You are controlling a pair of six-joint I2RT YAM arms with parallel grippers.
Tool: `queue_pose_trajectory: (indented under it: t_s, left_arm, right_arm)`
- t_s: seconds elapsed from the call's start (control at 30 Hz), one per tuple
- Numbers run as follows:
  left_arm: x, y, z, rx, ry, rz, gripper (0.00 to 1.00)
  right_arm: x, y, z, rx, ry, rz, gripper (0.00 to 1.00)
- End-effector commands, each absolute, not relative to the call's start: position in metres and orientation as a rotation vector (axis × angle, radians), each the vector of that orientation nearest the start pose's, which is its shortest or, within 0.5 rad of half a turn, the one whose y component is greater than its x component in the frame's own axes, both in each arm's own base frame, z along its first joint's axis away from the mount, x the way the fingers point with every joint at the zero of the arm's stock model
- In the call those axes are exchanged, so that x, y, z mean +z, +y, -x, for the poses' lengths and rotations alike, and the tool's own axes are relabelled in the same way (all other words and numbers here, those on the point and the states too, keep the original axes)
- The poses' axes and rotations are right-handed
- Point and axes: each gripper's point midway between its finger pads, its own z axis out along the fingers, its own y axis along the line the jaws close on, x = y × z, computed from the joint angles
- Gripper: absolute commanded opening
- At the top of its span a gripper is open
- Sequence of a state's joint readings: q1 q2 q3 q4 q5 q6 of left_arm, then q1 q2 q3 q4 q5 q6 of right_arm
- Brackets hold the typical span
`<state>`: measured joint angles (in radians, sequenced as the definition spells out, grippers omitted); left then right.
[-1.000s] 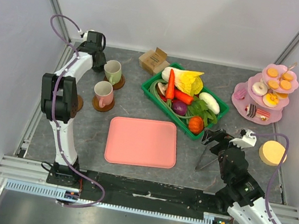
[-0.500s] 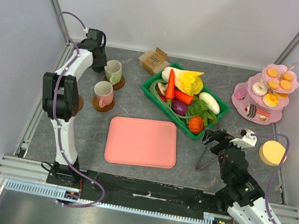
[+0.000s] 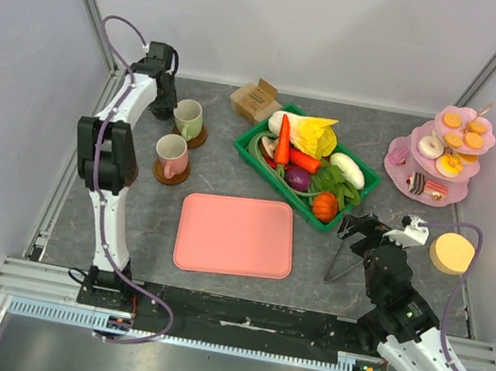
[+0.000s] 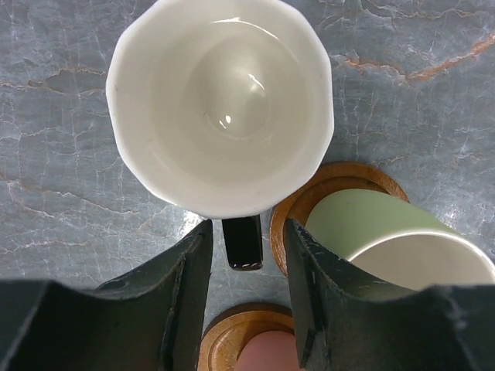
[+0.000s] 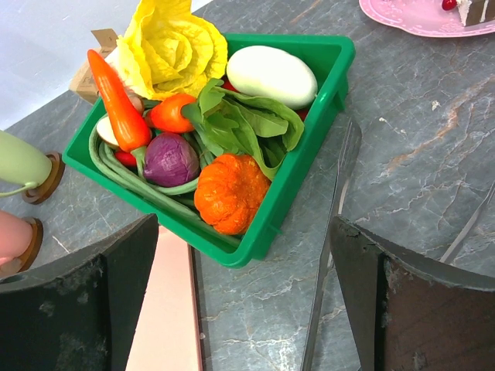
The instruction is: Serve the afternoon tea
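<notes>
Left tool [image 4: 247,232]: released, fingers straddling the handle [image 4: 243,246] of the black mug [image 4: 220,108], gaps on both sides. Green mug [image 4: 363,224] on its coaster [image 4: 332,179] at the black mug's 4 o'clock. Right tool [image 5: 246,255]: released wide, empty, over the worktop [image 3: 326,286] at the basket's [image 5: 309,166] 5 o'clock. Sweets [image 3: 453,120] on the stand [image 3: 403,165], worktop's 2 o'clock.

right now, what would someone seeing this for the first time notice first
The green basket heaped with bright toy vegetables sits mid-table and catches the eye first, with a bare pink tray nearer the arms. At the far right, a pink tiered stand carries sweets. At the far left, the left hand straddles the black handle of a white-lined mug, not yet closed on it.
</notes>
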<state>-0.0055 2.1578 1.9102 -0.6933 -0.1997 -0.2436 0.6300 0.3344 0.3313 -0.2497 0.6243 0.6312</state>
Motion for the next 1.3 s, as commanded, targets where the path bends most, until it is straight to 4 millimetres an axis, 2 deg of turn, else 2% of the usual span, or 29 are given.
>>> queue_pose_trajectory:
  t_s: [0.0, 0.3, 0.5, 0.73, 0.97, 1.0, 1.03, 1.13, 1.27]
  left_arm:
    - [0.118, 0.025, -0.539, 0.160, 2.468, 0.366, 0.48]
    - [0.117, 0.028, -0.542, 0.182, 2.479, 0.368, 0.41]
    - [0.111, 0.025, -0.532, 0.174, 2.546, 0.384, 0.39]
    - [0.108, 0.025, -0.529, 0.176, 2.561, 0.406, 0.35]
    - [0.112, 0.026, -0.534, 0.179, 2.547, 0.400, 0.17]
    - [0.113, 0.026, -0.536, 0.182, 2.542, 0.390, 0.06]
    - [0.114, 0.026, -0.537, 0.184, 2.539, 0.381, 0.02]
    - [0.116, 0.027, -0.543, 0.187, 2.518, 0.342, 0.02]
    - [0.130, 0.044, -0.546, 0.293, 2.429, 0.396, 0.02]
  right_arm:
    - [0.178, 0.062, -0.236, 0.315, 1.703, -0.452, 0.98]
    - [0.181, 0.053, -0.238, 0.252, 1.698, -0.471, 0.98]
    - [0.183, 0.049, -0.238, 0.229, 1.688, -0.484, 0.98]
    - [0.184, 0.048, -0.239, 0.220, 1.685, -0.489, 0.98]
    - [0.185, 0.047, -0.238, 0.228, 1.679, -0.491, 0.98]
    - [0.186, 0.047, -0.237, 0.229, 1.678, -0.492, 0.98]
    - [0.186, 0.047, -0.237, 0.228, 1.676, -0.493, 0.98]
    - [0.184, 0.046, -0.238, 0.219, 1.679, -0.495, 0.98]
    - [0.183, 0.046, -0.239, 0.209, 1.685, -0.493, 0.98]
